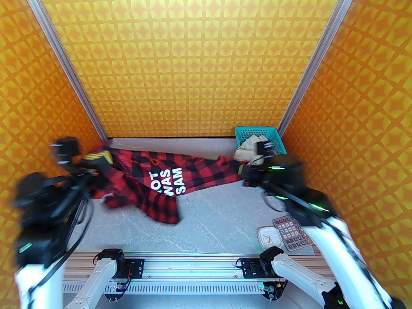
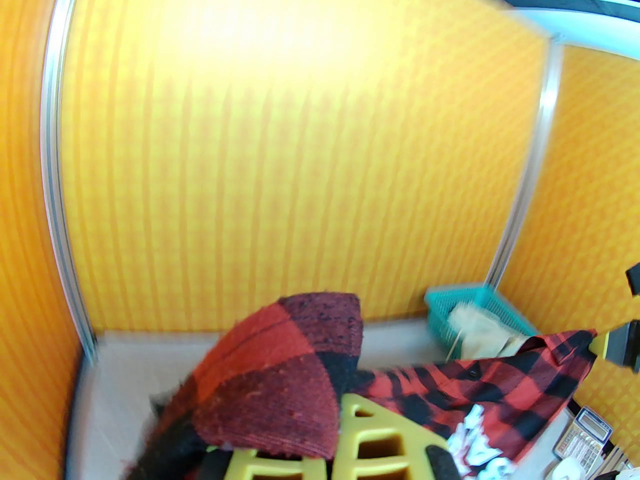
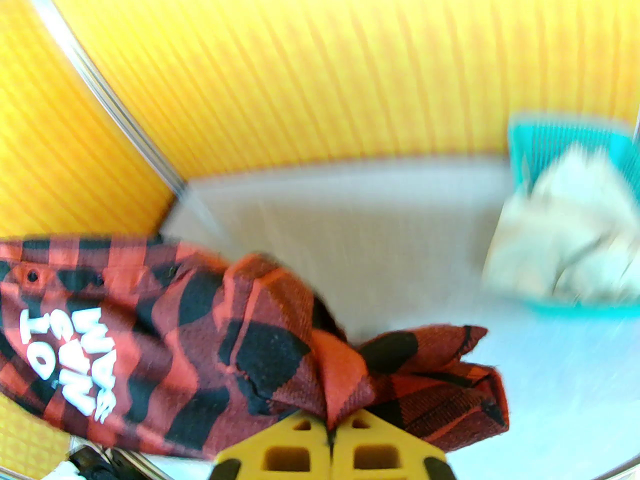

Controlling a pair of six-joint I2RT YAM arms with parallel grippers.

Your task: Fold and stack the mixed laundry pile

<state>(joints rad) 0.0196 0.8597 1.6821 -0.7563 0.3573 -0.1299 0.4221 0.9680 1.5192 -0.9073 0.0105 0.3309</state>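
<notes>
The red-and-black checked shirt with white lettering hangs stretched between both arms above the table. My left gripper is shut on its left end, and in the left wrist view the cloth drapes over the yellow fingers. On the shirt's right corner my right gripper is shut. Its yellow fingers meet with the fabric pinched between them. The cream trousers lie bunched in and over the teal basket, beside the right wrist.
A calculator and a small white clock lie at the near right of the grey table. Orange patterned walls close in the left, back and right. The basket stands in the far right corner.
</notes>
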